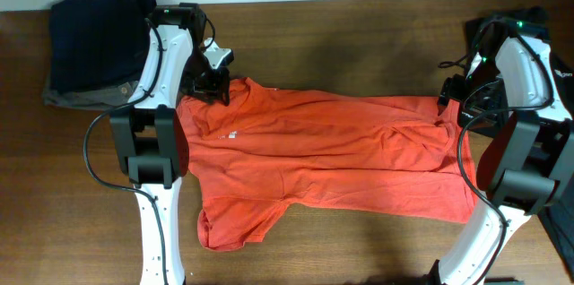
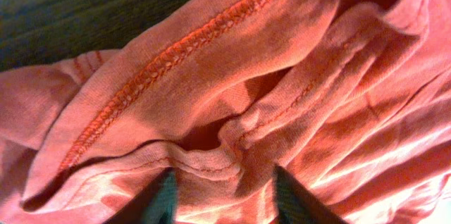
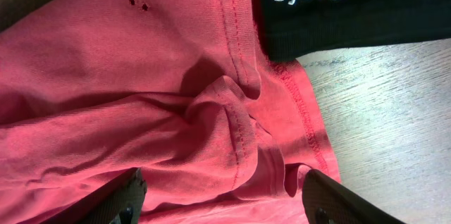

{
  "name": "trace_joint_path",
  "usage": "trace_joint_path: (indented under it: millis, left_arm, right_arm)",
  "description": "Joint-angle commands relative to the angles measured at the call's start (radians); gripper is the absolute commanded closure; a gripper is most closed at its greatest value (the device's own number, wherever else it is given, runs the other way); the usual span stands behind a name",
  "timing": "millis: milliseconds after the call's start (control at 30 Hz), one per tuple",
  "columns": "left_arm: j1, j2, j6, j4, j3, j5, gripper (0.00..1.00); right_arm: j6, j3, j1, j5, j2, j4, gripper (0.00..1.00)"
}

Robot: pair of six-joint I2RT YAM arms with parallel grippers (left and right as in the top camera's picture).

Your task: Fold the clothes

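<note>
T-shirt [image 1: 332, 151] lies spread across the table [image 1: 359, 34], neck end left, hem right, far side already folded toward the middle. Left gripper [image 2: 227, 192]: jaws apart, straddling a bunched stitched edge at the far left corner. Right gripper [image 3: 225, 199]: jaws wide over a puckered hem corner, nothing clamped. Risks: closing may catch only one layer, and the right may snag the black "Sydrogen" garment [image 3: 317, 13] abutting the hem. Small white print visible on the shirt; both grasp points are hidden by the arms overhead.
</note>
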Motion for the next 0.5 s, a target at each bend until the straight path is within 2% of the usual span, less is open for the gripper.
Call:
trace_joint_path:
  millis: [0,133,200,400,467]
  left_arm:
    - [0.004,-0.038,0.032,-0.001,0.018,0.014,0.72]
    - [0.004,-0.038,0.032,-0.005,0.018,0.014,0.8]
    - [0.004,-0.038,0.031,-0.007,0.018,0.013,1.0]
    - [0.005,-0.066,0.031,-0.061,0.018,0.013,1.0]
    - [0.005,-0.1,0.031,-0.079,0.018,0.013,1.0]
  right_arm:
    - [-0.007,-0.005,0.006,-0.013,-0.002,0.0,0.24]
    - [-0.007,-0.005,0.006,-0.013,-0.002,0.0,0.24]
    - [-0.007,-0.005,0.006,-0.013,-0.002,0.0,0.24]
    - [-0.007,-0.005,0.006,-0.04,-0.002,-0.011,0.26]
    - [-0.008,-0.005,0.006,-0.07,-0.002,-0.014,0.32]
